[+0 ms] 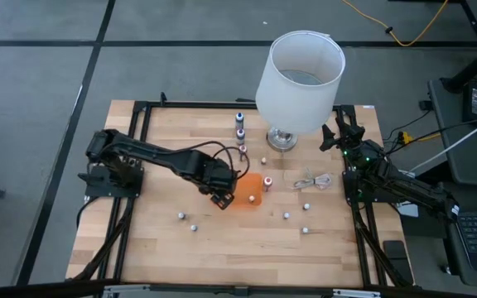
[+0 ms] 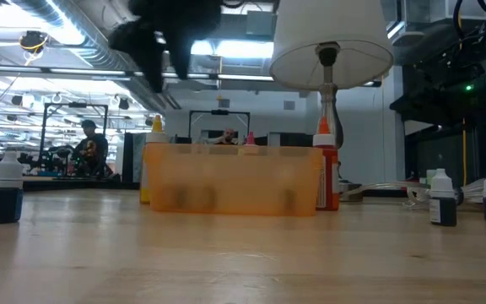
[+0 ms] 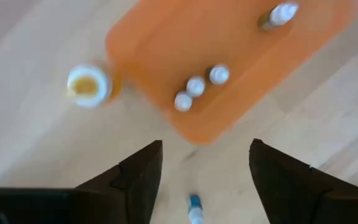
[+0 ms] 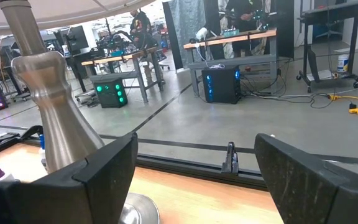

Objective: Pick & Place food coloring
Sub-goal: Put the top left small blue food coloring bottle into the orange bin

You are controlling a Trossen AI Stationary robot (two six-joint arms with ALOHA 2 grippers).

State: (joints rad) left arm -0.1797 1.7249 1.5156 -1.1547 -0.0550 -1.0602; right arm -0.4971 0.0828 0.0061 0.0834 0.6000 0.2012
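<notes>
The left gripper (image 3: 201, 171) hangs with fingers apart and empty, just beside the orange tray (image 3: 166, 43); a white-capped blue food coloring bottle (image 3: 194, 208) stands on the table between its fingers; four white-capped bottles (image 3: 196, 86) stand inside the tray; more are scattered over the wooden table (image 1: 164, 240); the right gripper (image 4: 194, 168) waits open beside the lamp (image 1: 298, 79).

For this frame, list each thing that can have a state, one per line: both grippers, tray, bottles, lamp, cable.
left gripper: open, above the table beside the tray, holding nothing
right gripper: open, empty, parked near the lamp base
orange tray: on the table, four bottles upright inside
white-capped blue bottle: standing on the table below the left gripper
lamp: upright
white cable: coiled on the table
</notes>
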